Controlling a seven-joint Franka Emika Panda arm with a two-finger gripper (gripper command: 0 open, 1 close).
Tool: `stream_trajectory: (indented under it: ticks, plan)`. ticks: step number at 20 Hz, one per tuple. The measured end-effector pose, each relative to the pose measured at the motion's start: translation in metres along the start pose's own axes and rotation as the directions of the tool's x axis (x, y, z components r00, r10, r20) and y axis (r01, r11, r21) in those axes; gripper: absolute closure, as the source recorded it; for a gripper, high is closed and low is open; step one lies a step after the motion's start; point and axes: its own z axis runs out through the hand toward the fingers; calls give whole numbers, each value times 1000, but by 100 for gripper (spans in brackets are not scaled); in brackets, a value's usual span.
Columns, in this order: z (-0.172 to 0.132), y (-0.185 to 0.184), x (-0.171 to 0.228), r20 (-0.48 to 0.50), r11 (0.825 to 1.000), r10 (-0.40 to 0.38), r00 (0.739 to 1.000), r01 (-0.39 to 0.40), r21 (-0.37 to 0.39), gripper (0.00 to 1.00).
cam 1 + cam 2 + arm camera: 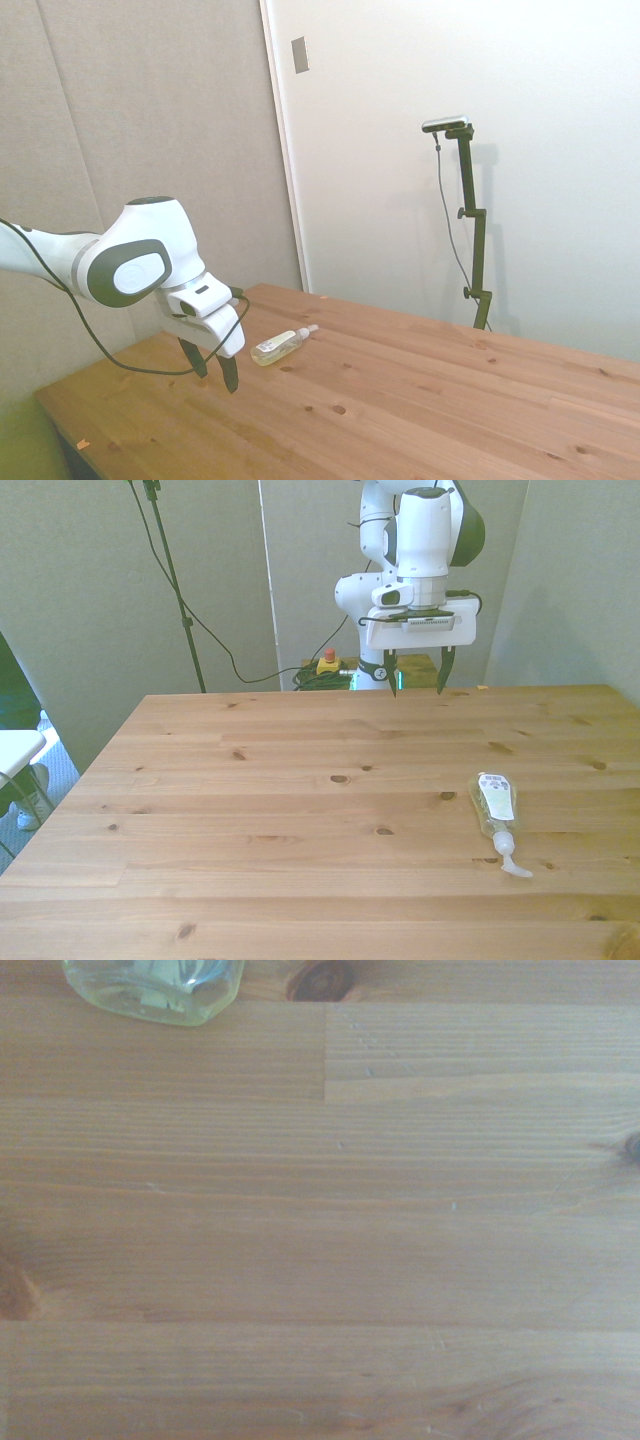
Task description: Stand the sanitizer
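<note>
On table [250,810]: sanitizer [497,806] flat; gripper [417,681] open, apart; wrist sees base only.

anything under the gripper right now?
Mostly bare table shows below the open gripper, which hangs empty in the air. The sanitizer lies on its side, apart, toward the front view's right.

Small clear plastic sanitizer bottle with yellowish liquid and white pump [497,810] lies flat on the wooden table [300,810], bare boards on every side. White arm's black two-finger claw [418,672] hangs spread, well apart.
</note>
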Motion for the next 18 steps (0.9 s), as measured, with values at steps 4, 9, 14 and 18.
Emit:
stream_trajectory:
  ticks: [4, 9, 14, 18]
  plan:
    - [-3, -9, 2, -5, 1000, -9, 1000, 9, 1, 0]
    - [-31, -69, 24, -37, 1000, -10, 999, 10, 20, 0]
    - [-29, -144, 54, -91, 1000, 28, 995, -26, 16, 0]
    - [-10, -202, 79, -108, 999, 48, 993, -47, 10, 0]
